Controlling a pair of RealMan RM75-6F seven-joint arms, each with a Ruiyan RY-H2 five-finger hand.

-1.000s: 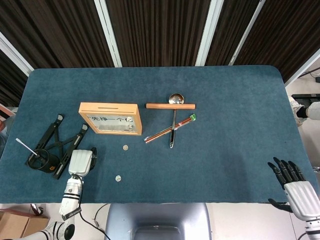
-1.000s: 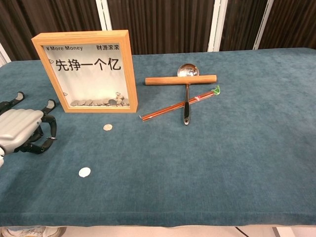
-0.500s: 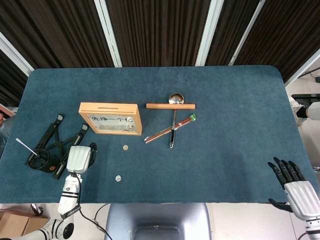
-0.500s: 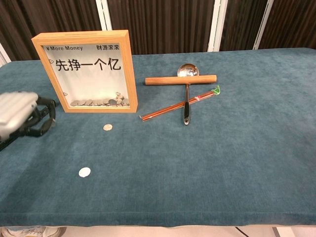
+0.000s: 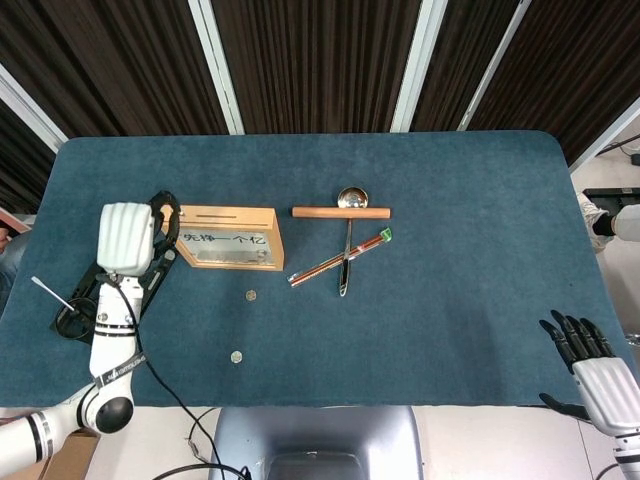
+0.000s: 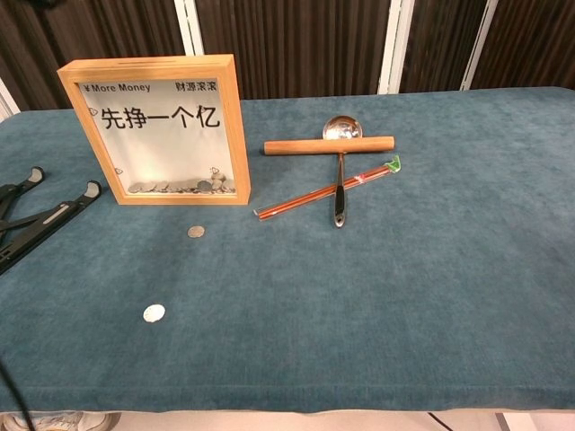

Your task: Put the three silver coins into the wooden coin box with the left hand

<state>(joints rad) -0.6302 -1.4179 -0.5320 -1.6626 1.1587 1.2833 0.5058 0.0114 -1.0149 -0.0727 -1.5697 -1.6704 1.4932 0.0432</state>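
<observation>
Two silver coins are lying loose on the blue table (image 6: 431, 296): near coin (image 6: 154, 312) toward the front edge, far coin (image 6: 196, 232) just in front of the wooden coin box (image 6: 157, 130). A third loose coin is not showing in either view. Inside the box, a low pile of coins is sitting behind the window.

Change: a second ago the left hand (image 5: 128, 237) was hanging low at the table's front-left, by the black stand (image 5: 100, 290); it is now raised beside the box's left end, near the top slot, and is gone from the chest view. Fingers are curled in; whether a coin is pinched there cannot be told. Judgement: a drop into the slot is probably being set up, with two coins left to collect.

The right hand (image 5: 595, 375) is idling at the front-right corner, fingers spread, holding nothing.

Writing on the box: "¥ More Money", "财源滚滚", and large "先挣一个亿".
</observation>
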